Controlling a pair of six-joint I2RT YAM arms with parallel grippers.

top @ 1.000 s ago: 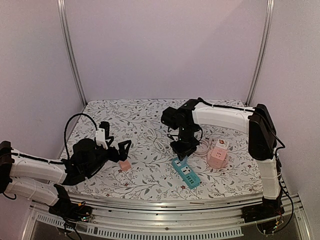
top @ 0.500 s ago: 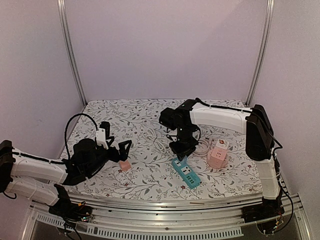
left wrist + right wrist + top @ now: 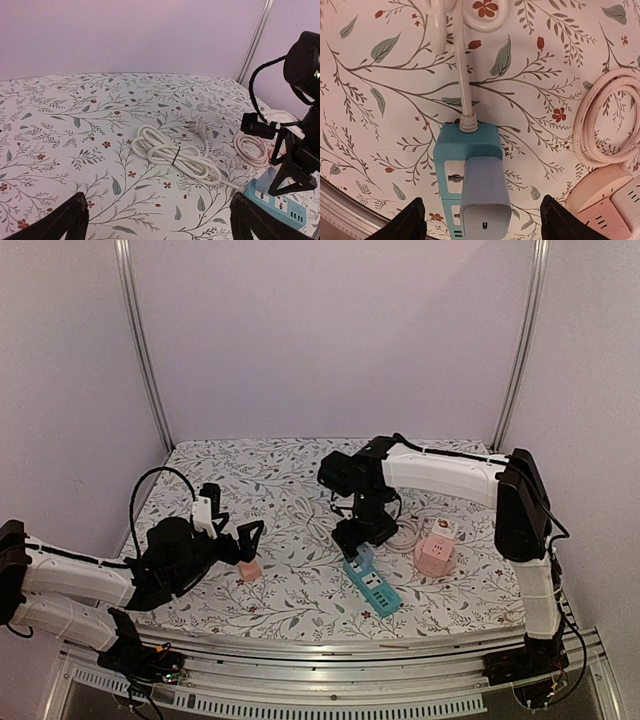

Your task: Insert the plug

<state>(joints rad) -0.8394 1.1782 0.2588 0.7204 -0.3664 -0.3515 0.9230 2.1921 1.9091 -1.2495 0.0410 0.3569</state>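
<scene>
At the right-centre of the flowered table (image 3: pixel 200 465), the right gripper (image 3: pixel 358 540) hangs tip-down over the teal power strip (image 3: pixel 372 585).

- Plug (image 3: pixel 484 192): grey-blue block, upright on the strip's top face, at the end where the white cable enters. Whether its pins are fully home I cannot tell.
- Right claw: jaws apart. In the right wrist view the two fingers (image 3: pixel 412 222) stand one on each side of the plug with a strip of cloth showing in both gaps. Nothing is gripped.
- One free socket face shows on the strip just beside the plug, on its left in that view.
- White cable (image 3: pixel 170 152): a banded coil lying on the cloth, beyond the strip. One end runs into the strip and the other ends in its own loose plug lying flat.
- Pink cube socket (image 3: pixel 435 555): just right of the strip, apart from it. Its pink cord (image 3: pixel 600 120) lies coiled beside it.
- Left gripper (image 3: pixel 243 540): well above the left-centre of the table and pointing toward the middle. Its jaws are spread wide and hold nothing, as the left wrist view confirms.
- Small pink block (image 3: pixel 250 570): on the cloth just in front of the left claw, not touched by it.
</scene>
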